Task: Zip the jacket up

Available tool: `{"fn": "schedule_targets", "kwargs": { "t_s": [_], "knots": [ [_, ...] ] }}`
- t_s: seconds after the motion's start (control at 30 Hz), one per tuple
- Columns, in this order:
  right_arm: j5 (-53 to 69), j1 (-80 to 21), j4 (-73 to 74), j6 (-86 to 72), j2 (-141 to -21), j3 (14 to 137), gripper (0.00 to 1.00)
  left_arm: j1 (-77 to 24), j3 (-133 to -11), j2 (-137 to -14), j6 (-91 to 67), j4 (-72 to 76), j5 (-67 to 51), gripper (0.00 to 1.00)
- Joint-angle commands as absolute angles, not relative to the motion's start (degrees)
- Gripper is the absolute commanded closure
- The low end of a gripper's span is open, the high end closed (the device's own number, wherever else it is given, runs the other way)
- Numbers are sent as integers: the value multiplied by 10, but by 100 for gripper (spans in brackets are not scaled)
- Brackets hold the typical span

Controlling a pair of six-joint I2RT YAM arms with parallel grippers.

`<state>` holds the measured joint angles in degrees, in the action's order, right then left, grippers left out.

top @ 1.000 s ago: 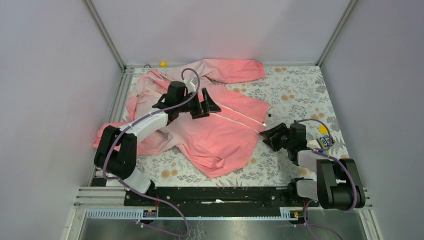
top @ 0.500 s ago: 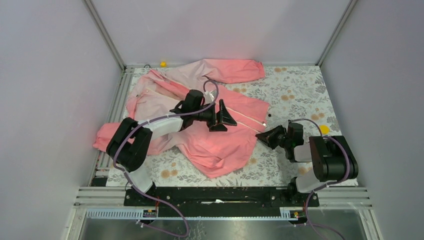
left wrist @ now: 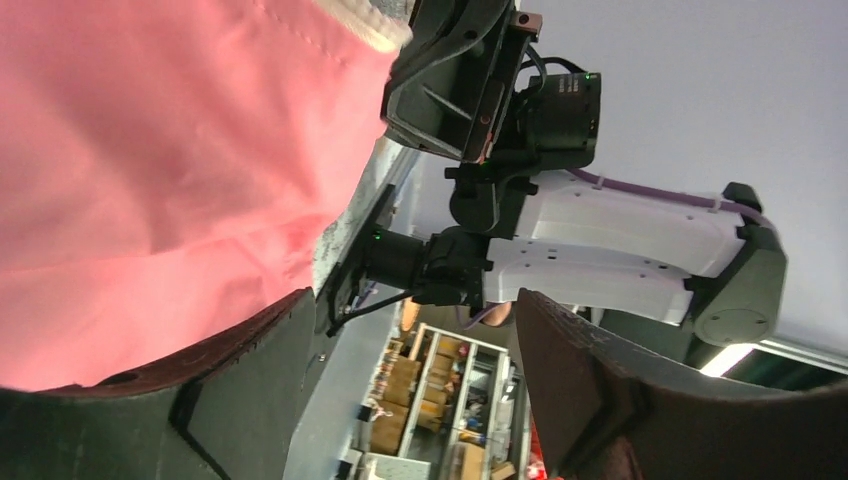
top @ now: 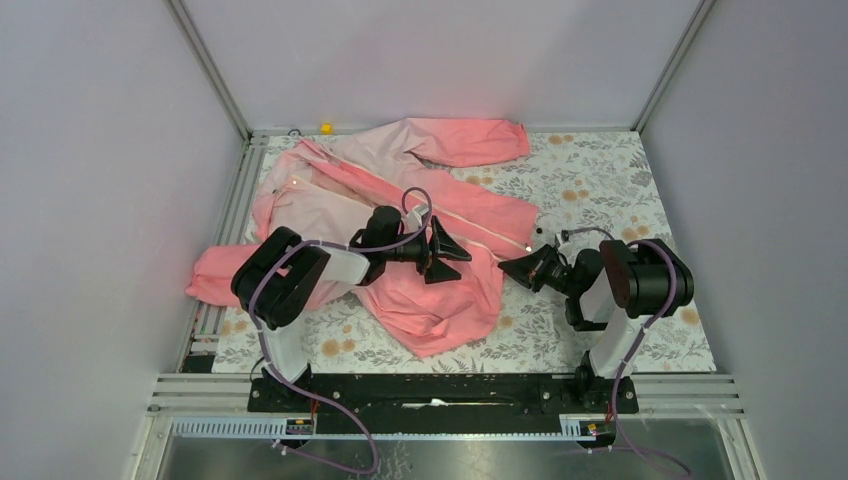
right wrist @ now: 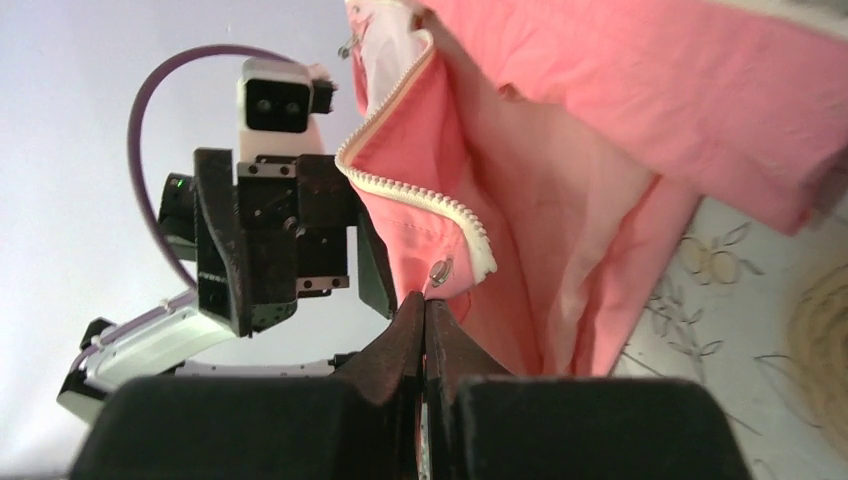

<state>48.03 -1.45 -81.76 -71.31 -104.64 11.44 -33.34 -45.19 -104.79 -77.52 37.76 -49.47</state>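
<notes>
— Right wrist view, nearest first: what is the right claw (right wrist: 425, 305) doing?
— Clenched. Its 2 fingers (right wrist: 390, 340) meet tip to tip on the hem corner of the jacket (right wrist: 600, 120), just under a small metal snap (right wrist: 439, 270), and the pink cloth runs down into the pinch.
— And past that?
— The whitish zipper (right wrist: 405, 185) climbs from that corner up and to the left, teeth showing, with the front open beside it. Beyond it hangs the left claw (right wrist: 295, 255), facing this camera.
— Released or grasping?
— Released. From the left wrist view its 2 fingers stand apart with nothing between them; coral fabric lies just beside them.
— Top external view?
— The 2 arms (top: 300, 265) reach inward from the near edge of the counter (top: 600, 170), which wears a floral cover. The left claw hovers over the jacket's middle; the right claw sits at the hem's right edge, near the left claw but apart. The jacket sprawls over the left and centre of the counter, open at the hem, 1 sleeve stretched along the far edge, the other reaching the left edge.
</notes>
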Motion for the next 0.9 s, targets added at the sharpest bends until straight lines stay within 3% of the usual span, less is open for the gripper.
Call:
{"fn": "schedule_targets", "kwargs": {
  "t_s": [0.0, 0.2, 0.4, 0.63, 0.87],
  "knots": [
    [517, -29, -959, -718, -1033, 100, 100, -349, -436, -1041, -867, 504, -478, 28],
    [511, -32, -947, -704, -992, 88, 100, -403, -366, -988, -911, 476, -342, 24],
    [516, -32, -956, -708, -994, 83, 100, -464, -325, -1001, -957, 582, -184, 24],
    [514, -33, -955, -707, -975, 68, 100, -483, -336, -1100, -1005, 709, -115, 26],
    [514, -39, -956, -704, -969, 58, 100, -490, -356, -1133, -1004, 747, -72, 36]
  ]
}}
